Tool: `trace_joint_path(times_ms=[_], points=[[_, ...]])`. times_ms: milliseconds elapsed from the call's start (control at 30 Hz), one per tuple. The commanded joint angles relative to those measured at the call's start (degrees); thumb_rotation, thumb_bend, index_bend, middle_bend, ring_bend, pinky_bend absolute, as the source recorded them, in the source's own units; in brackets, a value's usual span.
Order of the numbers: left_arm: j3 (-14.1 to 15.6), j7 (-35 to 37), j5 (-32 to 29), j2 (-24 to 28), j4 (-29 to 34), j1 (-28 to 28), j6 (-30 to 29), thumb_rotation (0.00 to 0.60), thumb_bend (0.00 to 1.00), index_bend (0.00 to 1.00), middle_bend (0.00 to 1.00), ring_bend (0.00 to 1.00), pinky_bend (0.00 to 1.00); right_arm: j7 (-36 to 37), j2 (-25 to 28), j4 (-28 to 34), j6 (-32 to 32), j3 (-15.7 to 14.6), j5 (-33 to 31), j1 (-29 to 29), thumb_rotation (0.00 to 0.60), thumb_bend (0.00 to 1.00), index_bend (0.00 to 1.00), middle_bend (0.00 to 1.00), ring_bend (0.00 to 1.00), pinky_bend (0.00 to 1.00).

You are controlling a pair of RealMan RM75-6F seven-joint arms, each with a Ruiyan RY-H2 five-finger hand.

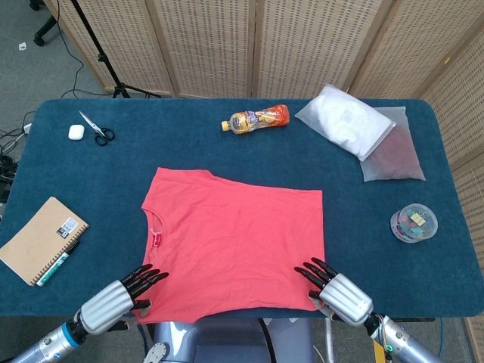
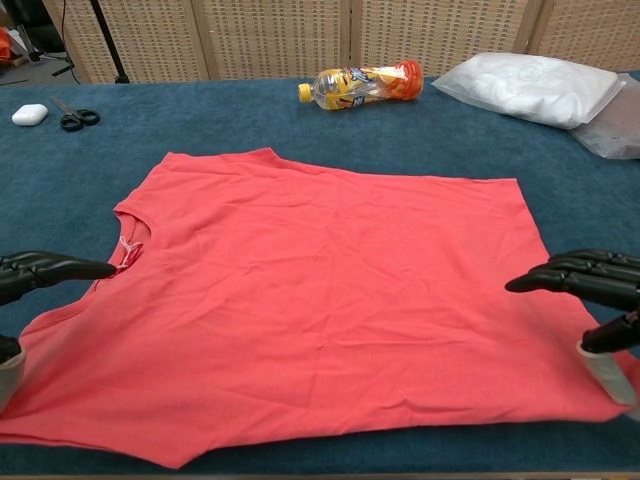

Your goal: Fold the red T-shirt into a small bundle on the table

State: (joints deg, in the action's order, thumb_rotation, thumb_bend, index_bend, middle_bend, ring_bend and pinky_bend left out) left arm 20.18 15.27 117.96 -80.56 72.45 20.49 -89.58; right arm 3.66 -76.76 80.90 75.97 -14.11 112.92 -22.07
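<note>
Red T-shirt [image 1: 234, 242] lies spread on the dark blue surface [image 1: 363, 219], its near hem lifted by both hands at the front edge, collar toward the robot's left and no fold made yet. Beyond it, well apart, sit a white padded bag [image 1: 344, 121] and a dark pouch [image 1: 393, 159] at the far right, a brown notebook [image 1: 38, 238] with a pen at the left edge, an orange drink bottle [image 1: 257, 119] on its side at the back, a round clear tub [image 1: 414, 222] to the right, and scissors [image 1: 94, 128] beside a small white case [image 1: 75, 131] at the far left.

At the shirt's two near corners, the left robot hand [image 1: 113, 299] and the right robot hand [image 1: 333, 291] each have dark fingers extended over the cloth with the thumb below the hem, apparently pinching the fabric; the chest view shows the same hands low at either side, though the contact itself is hard to see clearly.

The opening fold appears to be in preparation. The next move likely calls for both hands to lift the near hem higher together and carry it evenly toward the far edge, keeping the cloth taut so it does not bunch.
</note>
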Motion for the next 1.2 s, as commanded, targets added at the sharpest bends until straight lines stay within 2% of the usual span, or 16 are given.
trace_joint_path(times_ms=[33,300,467,567,767,867,967,1200], points=[[0.8,1.3,0.7,0.9,0.9,0.1,-0.4,0.600,0.54,0.72,0.00,0.00,0.00,0.8,0.7,0.2,0.9,-1.3,2.0,-0.4,0.600,0.57,0.64,0.08,0.00,0.00],[1.9,5.0,1.9,2.5,2.7,0.6,-0.9,0.600,0.54,0.72,0.00,0.00,0.00,1.1,2.5,2.0,1.5,-2.7,5.5,-1.7,0.600,0.57,0.64,0.09,0.00,0.00],[0.2,5.1,-0.3,2.5,3.9,0.8,0.1,0.600,0.54,0.72,0.00,0.00,0.00,1.7,2.3,2.5,0.4,-1.5,3.6,-2.2,0.600,0.57,0.65,0.09,0.00,0.00],[-1.7,4.7,-3.1,2.9,5.8,1.3,2.0,0.600,0.54,0.72,0.00,0.00,0.00,2.1,2.2,3.0,-0.9,0.2,1.1,-2.9,0.600,0.57,0.65,0.09,0.00,0.00],[-8.1,0.8,-14.6,5.5,14.8,3.8,10.8,0.600,0.54,0.72,0.00,0.00,0.00,3.1,2.4,4.9,-6.2,6.6,-8.1,-5.6,0.600,0.57,0.65,0.09,0.00,0.00],[-10.5,-0.8,-18.4,6.2,17.6,5.2,14.3,0.600,0.54,0.72,0.00,0.00,0.00,2.9,2.5,5.6,-8.7,9.0,-11.5,-7.0,0.600,0.57,0.65,0.09,0.00,0.00],[-14.9,-2.7,-24.5,6.7,20.5,8.1,20.0,0.600,0.53,0.72,0.00,0.00,0.00,2.2,2.5,6.0,-14.1,12.8,-17.7,-9.6,0.600,0.57,0.65,0.09,0.00,0.00],[-21.0,-8.2,-32.8,6.2,22.1,12.4,27.3,0.600,0.53,0.72,0.00,0.00,0.00,-1.6,0.8,3.5,-21.4,17.1,-26.0,-12.9,0.600,0.57,0.65,0.09,0.00,0.00]])
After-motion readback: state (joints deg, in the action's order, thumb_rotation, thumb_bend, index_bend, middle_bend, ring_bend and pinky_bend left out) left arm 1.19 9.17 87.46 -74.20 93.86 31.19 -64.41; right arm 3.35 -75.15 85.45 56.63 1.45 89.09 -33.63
